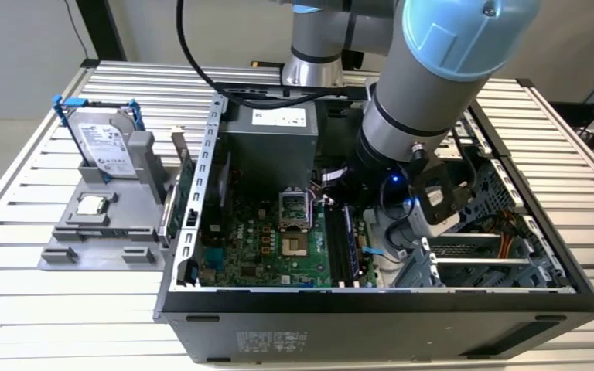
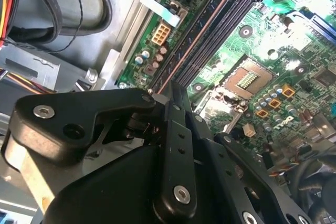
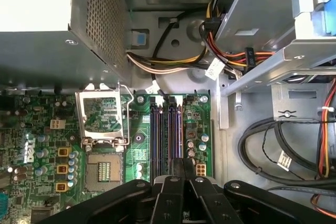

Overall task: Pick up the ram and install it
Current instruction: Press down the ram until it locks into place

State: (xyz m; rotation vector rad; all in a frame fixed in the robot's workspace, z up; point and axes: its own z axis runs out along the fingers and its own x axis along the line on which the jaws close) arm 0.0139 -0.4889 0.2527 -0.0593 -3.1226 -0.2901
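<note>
The gripper (image 3: 178,174) is down inside the open computer case (image 1: 380,297), jaws pressed together over the memory slots (image 3: 166,135) – the ram (image 2: 197,40) appears to stand in one slot, though whether it is fully seated I cannot tell. Pressing well means pushing straight down along the slot, evenly. Room is tight: the power supply (image 3: 58,30) and cable bundle (image 3: 173,59) crowd one end, the open CPU socket (image 3: 102,169) lies just beside.

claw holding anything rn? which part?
Cannot tell. The claw sits low over the motherboard's memory slots; whether a ram stick is pinched between its tips isn't clear in either wrist view.
</note>
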